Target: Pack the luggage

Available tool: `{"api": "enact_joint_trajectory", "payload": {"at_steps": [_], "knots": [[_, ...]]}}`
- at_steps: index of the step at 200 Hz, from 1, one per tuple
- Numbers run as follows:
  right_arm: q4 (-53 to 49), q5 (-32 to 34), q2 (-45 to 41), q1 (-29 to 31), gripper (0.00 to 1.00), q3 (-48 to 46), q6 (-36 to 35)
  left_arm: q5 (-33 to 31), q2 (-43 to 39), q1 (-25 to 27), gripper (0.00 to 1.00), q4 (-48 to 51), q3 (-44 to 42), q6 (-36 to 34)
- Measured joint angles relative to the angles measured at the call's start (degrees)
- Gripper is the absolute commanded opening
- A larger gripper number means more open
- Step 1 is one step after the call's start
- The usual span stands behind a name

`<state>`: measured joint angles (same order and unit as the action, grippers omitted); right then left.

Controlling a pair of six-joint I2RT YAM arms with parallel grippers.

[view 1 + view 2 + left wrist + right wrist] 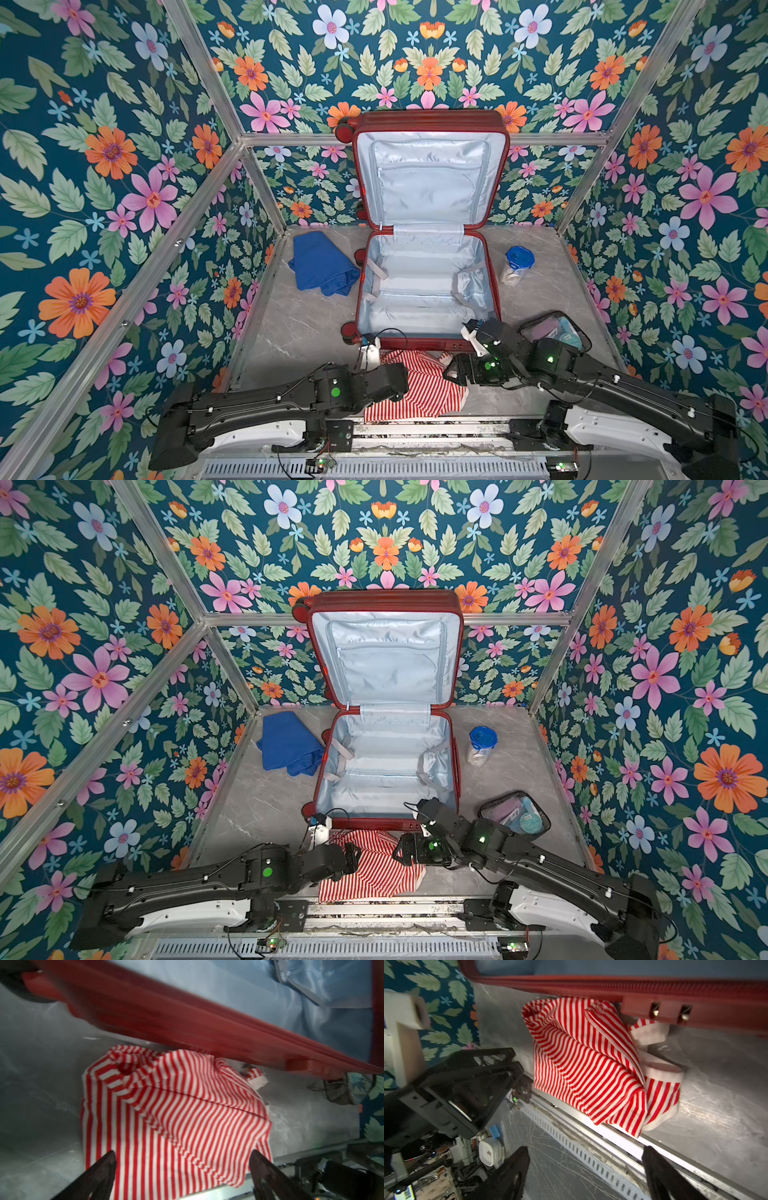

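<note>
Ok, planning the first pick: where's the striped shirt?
In both top views the striped shirt lies on the table, centre, at its near edge, just before the open luggage.

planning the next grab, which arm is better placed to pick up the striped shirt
Probably left. The left gripper hangs open right over the striped shirt in its wrist view; the right gripper, also open, faces the front rail, with the shirt farther ahead.

The luggage (419,286) lies open, a striped garment (424,395) crumpled at its near edge
</note>
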<state>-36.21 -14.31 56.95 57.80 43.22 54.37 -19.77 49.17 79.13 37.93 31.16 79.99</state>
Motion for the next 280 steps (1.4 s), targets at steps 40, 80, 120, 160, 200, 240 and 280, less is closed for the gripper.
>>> {"api": "enact_joint_trajectory", "payload": {"at_steps": [40, 80, 120, 160, 200, 240, 280], "knots": [[4.8, 1.4, 2.9, 0.6, 0.93, -6.7, 2.5, 0.2, -4.1, -0.3, 1.00, -0.8, -9.8, 5.8], [11.0, 1.4, 5.0, 0.8, 0.94, -12.3, 4.0, -0.7, -5.3, -0.3, 0.99, -3.2, -13.6, 8.2], [16.6, 0.0, 7.8, 0.9, 0.91, -14.7, 4.4, -4.4, -5.7, -0.3, 0.97, -10.5, -16.6, 7.0], [20.7, 0.2, 10.0, 0.8, 0.84, -16.1, 6.2, -6.0, -5.0, -0.4, 0.86, -18.7, -19.3, 5.6], [25.7, 0.2, 11.2, 1.2, 0.67, -17.5, 8.3, -4.5, -1.7, -0.4, 0.66, -26.3, -20.6, 3.9], [28.5, 0.7, 12.6, 2.3, 0.39, -18.3, 9.9, -1.0, 2.7, -0.4, 0.34, -29.7, -19.9, 3.5], [28.5, 2.6, 12.0, 4.0, 0.14, -18.0, 11.4, 4.3, 4.0, -0.3, 0.00, -28.9, -18.6, 2.3]]}}
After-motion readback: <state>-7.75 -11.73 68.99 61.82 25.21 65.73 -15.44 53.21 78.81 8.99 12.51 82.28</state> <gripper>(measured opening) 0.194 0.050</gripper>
